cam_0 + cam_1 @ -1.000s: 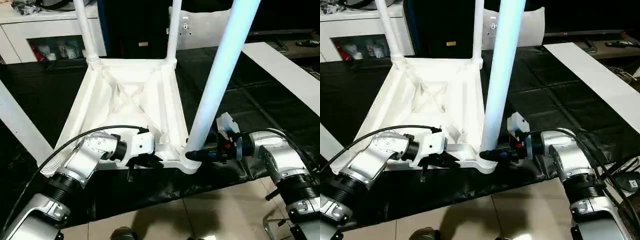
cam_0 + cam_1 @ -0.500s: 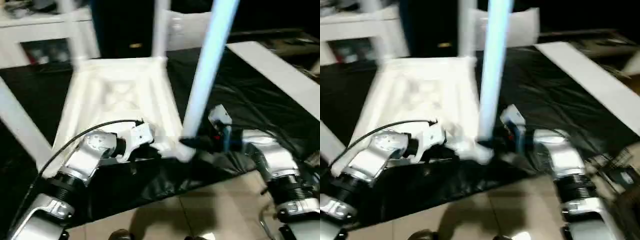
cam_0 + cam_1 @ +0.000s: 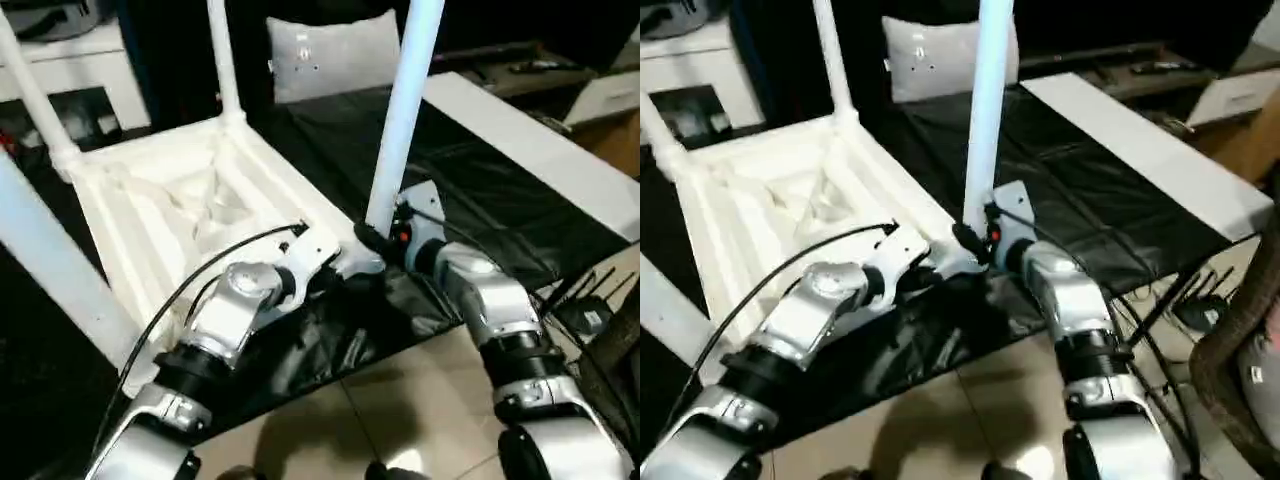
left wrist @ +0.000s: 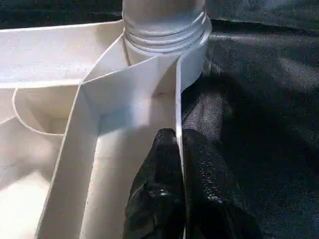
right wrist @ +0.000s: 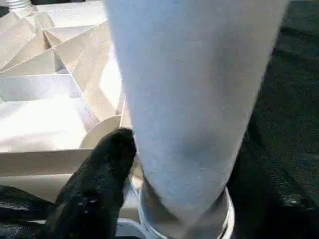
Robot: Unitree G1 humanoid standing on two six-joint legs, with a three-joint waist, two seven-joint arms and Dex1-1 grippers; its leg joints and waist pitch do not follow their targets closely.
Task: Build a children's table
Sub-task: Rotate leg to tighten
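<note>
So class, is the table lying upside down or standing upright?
Upside down: the table shows its ribbed underside, and its legs point upward from the corner sockets.

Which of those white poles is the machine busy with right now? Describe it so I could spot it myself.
Find the white table lying upside down on the black sheet, its ribbed underside facing up. Go to its corner nearest the robot, between the two silver arms. The leg rising there is the one: unlike the other legs, it has the right tool at its base, and the left tool pinches the rim beside it.
</note>
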